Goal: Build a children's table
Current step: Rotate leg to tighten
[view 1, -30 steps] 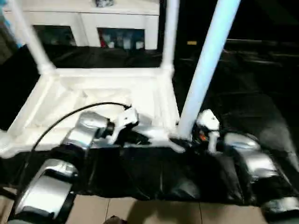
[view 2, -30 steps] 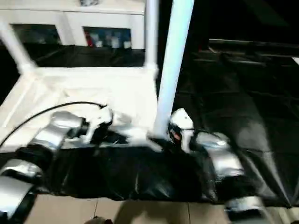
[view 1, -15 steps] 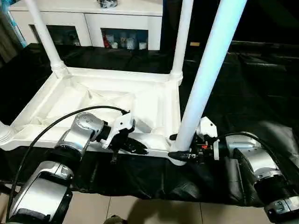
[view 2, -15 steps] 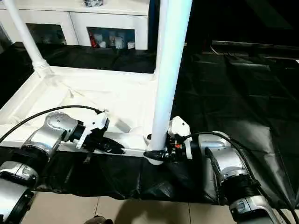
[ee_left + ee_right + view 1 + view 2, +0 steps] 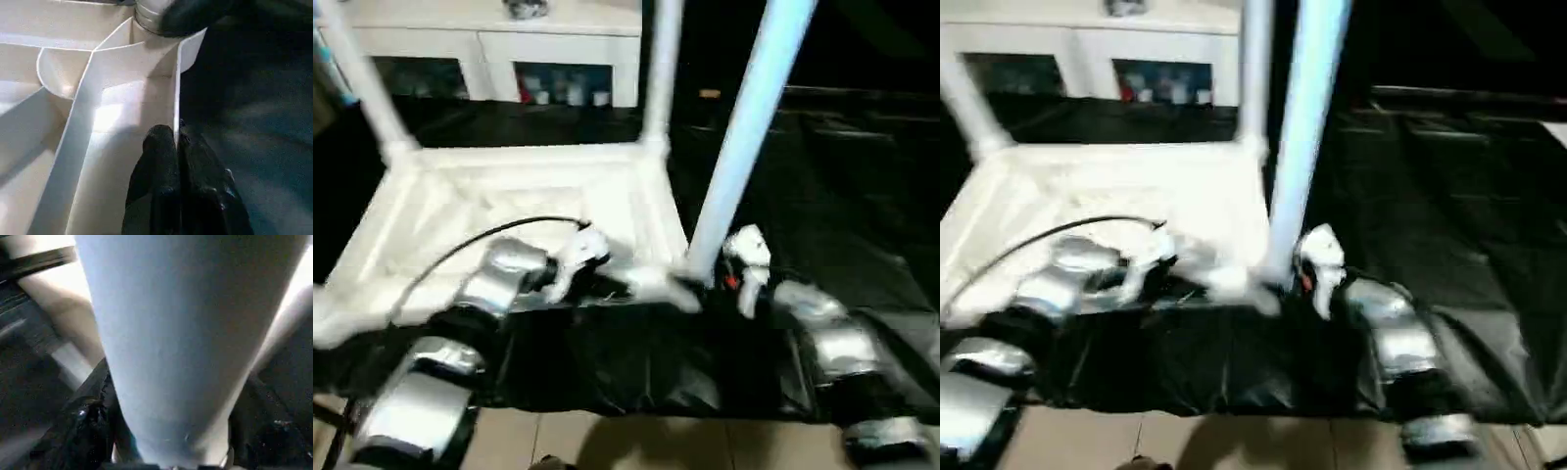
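The children's table [image 5: 524, 201] lies upside down on the black sheet, ribbed underside up. Two white legs stand in its far corners, one on the left [image 5: 357, 83] and one on the right [image 5: 661, 73]. A third leg [image 5: 744, 127] rises from the near right corner socket, leaning a little to the right. My right gripper [image 5: 701, 286] is shut on this leg's base, with a black finger [image 5: 90, 423] on either side of the tube [image 5: 186, 333]. My left gripper [image 5: 175, 139] is shut on the thin near rim wall [image 5: 176, 83] of the table, a short way left of that socket.
A white glass-door cabinet [image 5: 499, 54] stands behind the work table. The black sheet [image 5: 842, 196] stretches out to the right. A black cable [image 5: 460, 253] arcs over my left forearm. Tiled floor [image 5: 607, 441] shows beyond the near table edge.
The head camera has shifted and the picture is now blurred. Both grippers keep the same holds, and the leg stands in the same socket.
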You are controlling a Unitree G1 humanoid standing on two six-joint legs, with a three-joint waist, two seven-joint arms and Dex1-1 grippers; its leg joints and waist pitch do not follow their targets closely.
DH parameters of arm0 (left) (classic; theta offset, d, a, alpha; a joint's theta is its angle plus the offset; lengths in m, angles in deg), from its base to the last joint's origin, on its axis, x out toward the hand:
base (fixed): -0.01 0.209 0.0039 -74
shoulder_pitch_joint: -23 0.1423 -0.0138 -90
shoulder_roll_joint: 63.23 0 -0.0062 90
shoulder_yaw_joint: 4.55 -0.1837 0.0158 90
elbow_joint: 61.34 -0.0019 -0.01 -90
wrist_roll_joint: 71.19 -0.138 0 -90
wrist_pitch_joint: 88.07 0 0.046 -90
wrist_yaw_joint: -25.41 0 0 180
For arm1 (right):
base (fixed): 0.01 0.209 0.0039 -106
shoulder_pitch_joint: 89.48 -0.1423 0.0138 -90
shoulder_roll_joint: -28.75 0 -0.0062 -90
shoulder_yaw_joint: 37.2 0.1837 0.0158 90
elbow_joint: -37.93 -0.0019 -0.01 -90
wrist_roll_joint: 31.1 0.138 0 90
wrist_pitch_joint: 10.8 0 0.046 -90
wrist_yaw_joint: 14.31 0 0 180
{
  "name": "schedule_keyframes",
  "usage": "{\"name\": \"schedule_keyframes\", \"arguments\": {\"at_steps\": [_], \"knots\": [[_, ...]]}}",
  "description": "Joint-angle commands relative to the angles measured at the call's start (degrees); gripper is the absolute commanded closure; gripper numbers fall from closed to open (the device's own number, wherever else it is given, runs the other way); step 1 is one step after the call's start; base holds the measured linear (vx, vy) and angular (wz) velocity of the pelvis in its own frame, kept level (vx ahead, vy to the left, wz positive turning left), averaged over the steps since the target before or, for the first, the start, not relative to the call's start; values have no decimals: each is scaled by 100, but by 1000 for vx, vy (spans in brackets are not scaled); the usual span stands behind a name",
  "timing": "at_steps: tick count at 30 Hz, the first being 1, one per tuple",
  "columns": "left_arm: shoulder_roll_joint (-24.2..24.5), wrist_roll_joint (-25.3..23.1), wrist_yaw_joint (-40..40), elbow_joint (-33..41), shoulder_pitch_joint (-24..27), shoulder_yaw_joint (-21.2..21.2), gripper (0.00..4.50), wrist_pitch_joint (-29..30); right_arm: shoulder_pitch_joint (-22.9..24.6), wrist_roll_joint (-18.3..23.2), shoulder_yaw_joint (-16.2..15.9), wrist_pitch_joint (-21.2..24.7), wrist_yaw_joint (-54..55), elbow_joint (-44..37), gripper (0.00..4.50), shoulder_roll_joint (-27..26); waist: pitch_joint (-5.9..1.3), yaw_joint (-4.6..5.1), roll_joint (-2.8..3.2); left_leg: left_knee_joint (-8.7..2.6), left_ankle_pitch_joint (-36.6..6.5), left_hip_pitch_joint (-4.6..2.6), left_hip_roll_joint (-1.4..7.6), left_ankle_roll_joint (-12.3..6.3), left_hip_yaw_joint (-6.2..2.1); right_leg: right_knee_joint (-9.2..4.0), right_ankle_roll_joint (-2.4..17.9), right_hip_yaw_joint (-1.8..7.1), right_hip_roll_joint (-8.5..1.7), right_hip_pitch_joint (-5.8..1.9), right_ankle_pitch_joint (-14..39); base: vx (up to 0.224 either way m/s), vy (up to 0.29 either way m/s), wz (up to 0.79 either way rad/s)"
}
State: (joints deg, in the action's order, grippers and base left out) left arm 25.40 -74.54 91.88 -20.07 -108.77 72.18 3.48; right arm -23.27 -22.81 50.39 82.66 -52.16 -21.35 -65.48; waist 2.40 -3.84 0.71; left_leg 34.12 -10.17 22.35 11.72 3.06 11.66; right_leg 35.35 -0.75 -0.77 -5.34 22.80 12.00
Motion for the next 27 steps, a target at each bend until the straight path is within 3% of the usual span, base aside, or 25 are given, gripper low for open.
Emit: {"name": "schedule_keyframes", "arguments": {"at_steps": [1, 3, 6, 9, 10, 11, 15, 19, 23, 24, 27], "knots": [[-414, 126, -401, 48, 31, 38, 450, 144, -5, -96, 104, 114, 846, 177, 189, -255, -334, 15, -70, -447, -1159, -158, 121, 12, -70, -413, 1304, 98, -223, -183, 767, 0, 0, 0], [-538, 106, -640, 59, 26, 54, 450, 195, 4, -110, 133, 146, 1082, 208, 189, -395, -335, 23, -70, -435, -1091, -152, 102, -78, -68, -429, 1257, 92, -211, -200, 664, 0, 0, 0], [-950, 97, -1214, 105, 34, 80, 450, 383, -57, -246, 229, 105, 2061, 388, 189, -966, -335, 32, -22, -444, -1028, -150, 98, -103, -69, -425, 1226, 93, -200, -194, 552, 0, 0, 0], [-1058, 78, -1323, 122, 60, 57, 450, 348, -72, -215, 168, -85, 1956, 387, 189, -1105, -328, 38, -27, -459, -1196, -163, 103, -91, -72, -462, 1176, 89, -205, -195, 727, 0, 0, 0], [-1077, 47, -1353, 150, 80, 37, 450, 339, -83, -217, 180, -157, 1982, 385, 133, -1159, -325, 38, -18, -466, -1272, -166, 101, -93, -73, -479, 1145, 92, -204, -193, 811, 0, 0, 0], [-1074, 31, -1343, 168, 96, 23, 450, 340, -87, -169, 209, -172, 1952, 367, 119, -1177, -323, 42, -15, -475, -1315, -161, 104, -92, -79, -484, 1123, 94, -209, -194, 861, 0, 0, 0], [-923, 77, -1058, 262, 164, -12, 450, 317, -81, -80, 163, -188, 1489, 221, 91, -956, -329, 48, -21, -477, -1302, -147, 104, -132, -85, -477, 1093, 91, -202, -206, 803, 0, 0, 0], [-637, 180, -414, 324, 228, -49, 450, 78, -16, -2, 39, -155, 654, 7, 48, -534, -355, 37, -52, -426, -937, -119, 89, -349, -72, -423, 1197, 87, -202, -252, 225, 0, 0, 0], [-326, 183, 226, 331, 245, -141, 450, -98, 123, 163, -198, -126, -532, -270, 48, -37, -354, -5, -50, -396, -810, -113, 100, -549, -56, -403, 1282, 86, -196, -264, 16, 0, 0, 0], [-176, 207, 532, 330, 240, -154, 450, -105, 199, 256, -314, -85, -1152, -431, 48, 224, -350, -24, -54, -396, -817, -114, 110, -569, -54, -396, 1308, 73, -190, -271, 1, 0, 0, 0], [-42, 249, 885, 322, 236, -172, 450, -214, 254, 351, -420, 12, -1697, -576, 48, 444, -347, -48, -36, -400, -874, -126, 141, -529, -43, -381, 1399, 66, -192, -237, 94, 0, 0, 0]]}}
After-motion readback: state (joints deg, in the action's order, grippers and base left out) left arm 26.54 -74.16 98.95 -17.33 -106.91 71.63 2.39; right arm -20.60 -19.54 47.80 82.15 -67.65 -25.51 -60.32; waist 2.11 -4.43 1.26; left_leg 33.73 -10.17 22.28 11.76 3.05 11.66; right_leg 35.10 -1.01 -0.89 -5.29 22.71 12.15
